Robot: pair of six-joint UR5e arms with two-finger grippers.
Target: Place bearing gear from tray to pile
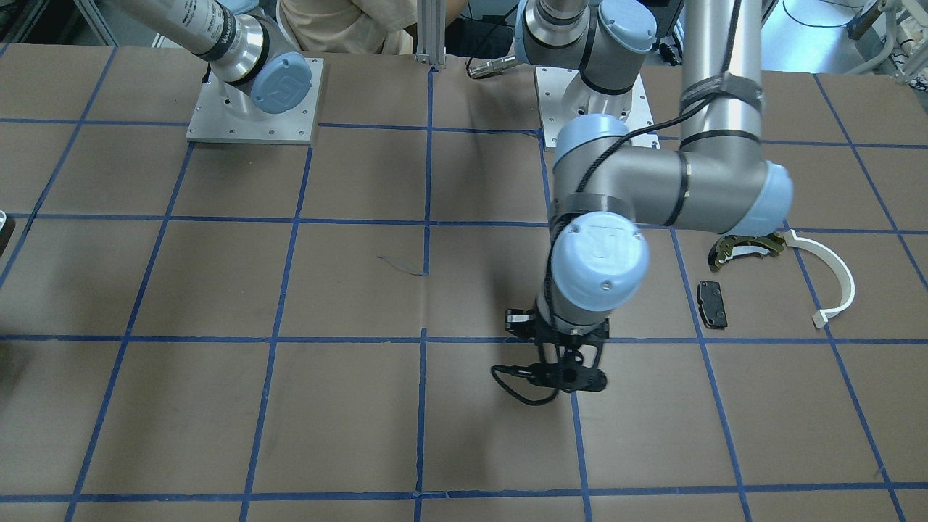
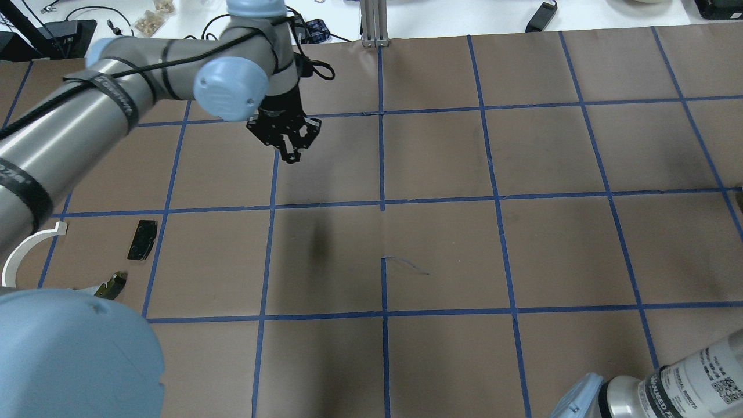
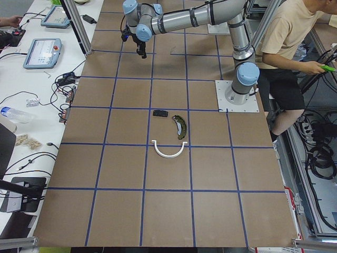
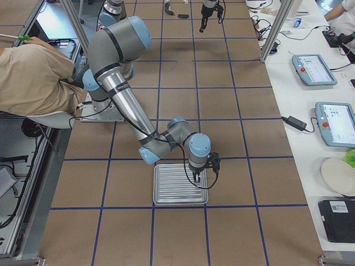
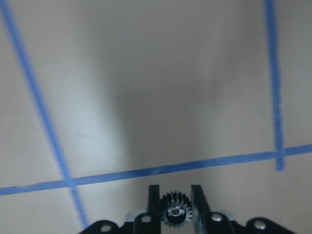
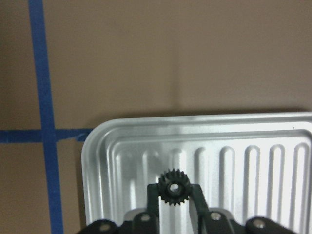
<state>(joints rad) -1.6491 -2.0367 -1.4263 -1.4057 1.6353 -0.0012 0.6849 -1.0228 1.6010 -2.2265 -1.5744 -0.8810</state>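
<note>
Over plain brown paper (image 5: 146, 73), well apart from the pile (image 1: 712, 303), the left gripper (image 5: 175, 195) has its fingers closed tight on a small black toothed bearing gear (image 5: 175, 213). Best swing low toward the olive-gold curved brake shoe (image 3: 180, 126), release beside it, not on it. Right gripper (image 6: 174, 190) pinches a second black gear (image 6: 174, 187) above the ribbed silver tray (image 6: 273, 126).

Arms: silver tubes with black bands on left arm (image 1: 718, 72) and right arm (image 1: 206, 25)
Joint caps (image 1: 599, 255): light blue, round, small screws, raised logo
Cable (image 1: 516, 388): black, strapped along left arm
Left gripper (image 2: 290, 155), right gripper (image 4: 197, 178): black, open-framed
Base plates (image 1: 217, 119): square, silver
</note>
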